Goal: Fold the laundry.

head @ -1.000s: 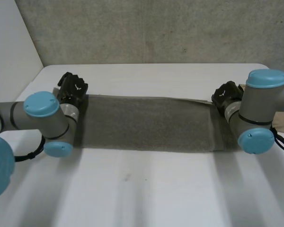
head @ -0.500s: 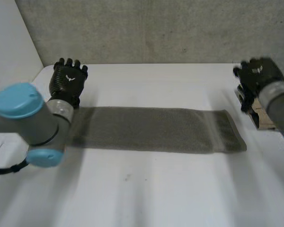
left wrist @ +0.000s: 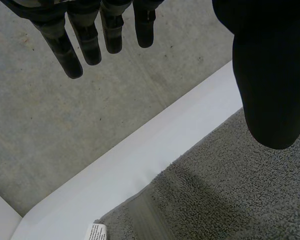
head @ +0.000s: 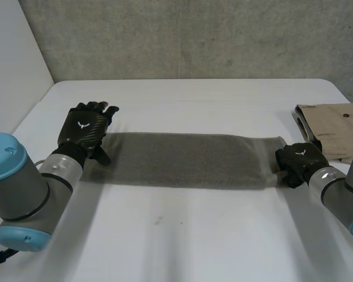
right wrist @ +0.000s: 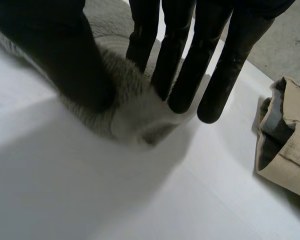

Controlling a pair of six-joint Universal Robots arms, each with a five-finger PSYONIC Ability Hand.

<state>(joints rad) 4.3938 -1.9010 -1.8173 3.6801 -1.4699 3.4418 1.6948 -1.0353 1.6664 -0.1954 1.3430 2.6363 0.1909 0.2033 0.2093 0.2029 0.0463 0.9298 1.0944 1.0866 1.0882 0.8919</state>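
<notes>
Right hand [head: 300, 160] first: my fingers [right wrist: 182, 60] and thumb are pinched on the 3 o'clock end of the grey towel [head: 182, 158], bunching that corner up a bit. My left hand [head: 85, 124] is wide open, fingers [left wrist: 90, 40] straight, holding nothing, hanging over the towel's 9 o'clock end. The towel lies as a long strip across the white table [head: 194, 235]. A khaki garment [head: 332, 123] sits around 1 o'clock from my right hand.

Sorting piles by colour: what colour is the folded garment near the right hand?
The garment is tan, best seen in the head view.
</notes>
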